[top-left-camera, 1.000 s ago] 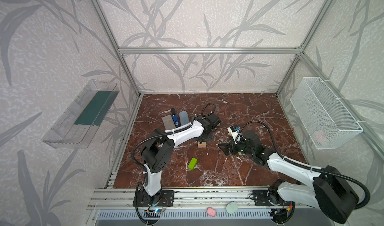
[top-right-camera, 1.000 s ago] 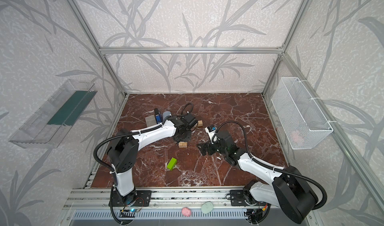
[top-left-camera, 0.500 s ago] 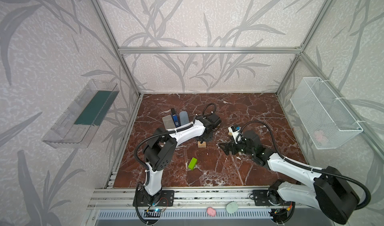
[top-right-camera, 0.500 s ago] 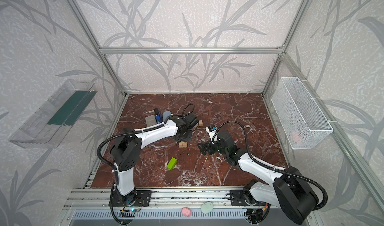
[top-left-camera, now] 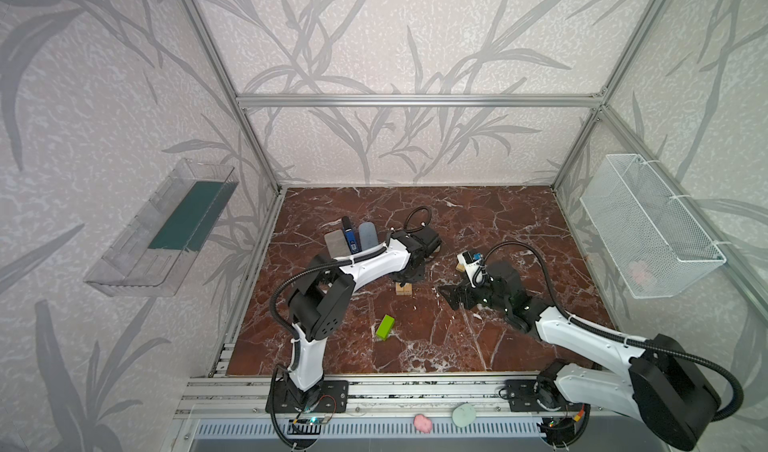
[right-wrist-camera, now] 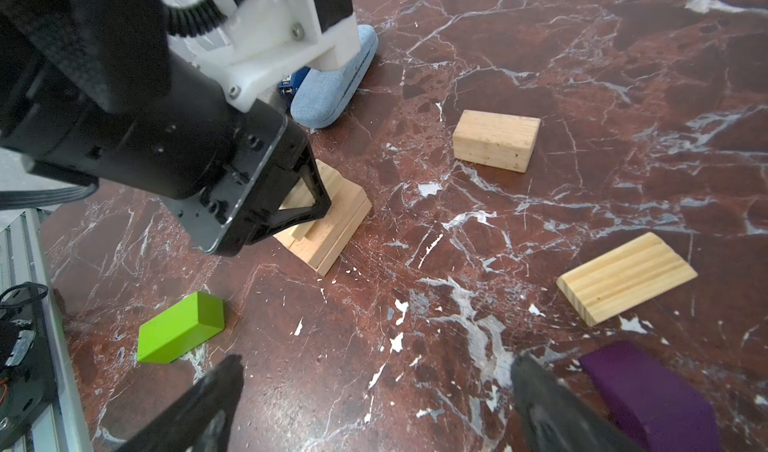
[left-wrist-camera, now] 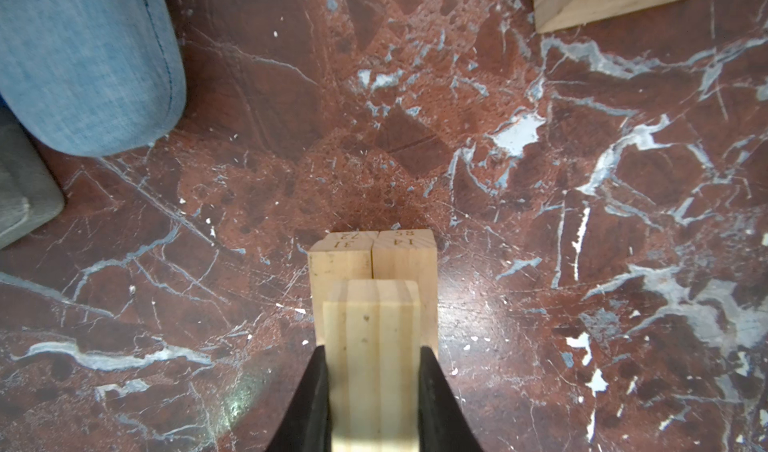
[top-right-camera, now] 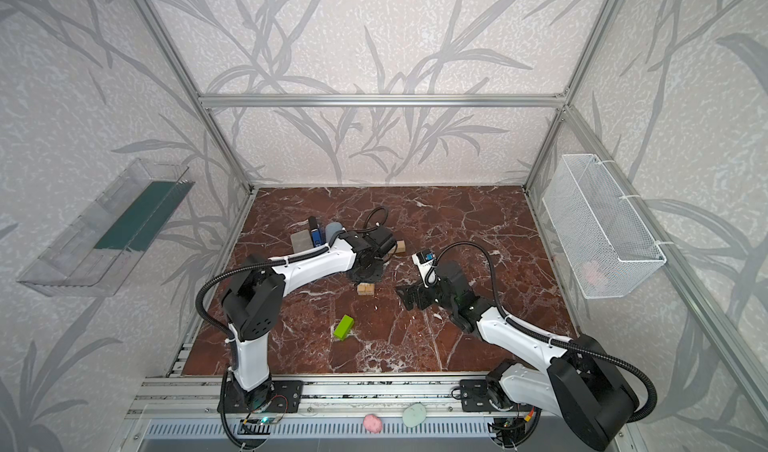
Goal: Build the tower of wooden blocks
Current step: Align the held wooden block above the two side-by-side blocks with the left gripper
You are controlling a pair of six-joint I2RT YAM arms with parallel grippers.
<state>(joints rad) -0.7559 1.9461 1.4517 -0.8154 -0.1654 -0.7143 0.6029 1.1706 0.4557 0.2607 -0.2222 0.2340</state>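
While my left gripper [left-wrist-camera: 372, 351] clamps a third tan block [left-wrist-camera: 371, 325] over the two-block base [left-wrist-camera: 372, 262], my right gripper [right-wrist-camera: 378, 364] gapes empty; lime-green block [right-wrist-camera: 180, 327], purple block [right-wrist-camera: 640, 391] and spare tan blocks [right-wrist-camera: 494, 140] lie loose.

The tabletop [left-wrist-camera: 540, 304] is looking like polished red-brown marble, glossy and catching light, with white veins and fine scratches. The gripped block [left-wrist-camera: 372, 346] is showing bare pale wood, matt, with straight grain lines. The 2 blocks under it [left-wrist-camera: 405, 258] are showing the same raw wood, with numbers stamped on their ends. The left fingers [left-wrist-camera: 307, 408] are looking like matt black plastic. The green block [right-wrist-camera: 180, 327] is wearing smooth paint with a slight sheen, while the purple block [right-wrist-camera: 640, 391] is looking duller. The blue case [left-wrist-camera: 83, 54] is showing woven cloth with a stitched seam, and the grey case [left-wrist-camera: 20, 188] is looking felt-like. In both top views the basket [top-left-camera: 648, 229] is showing white wire mesh and the wall tray [top-left-camera: 124, 262] clear plastic.
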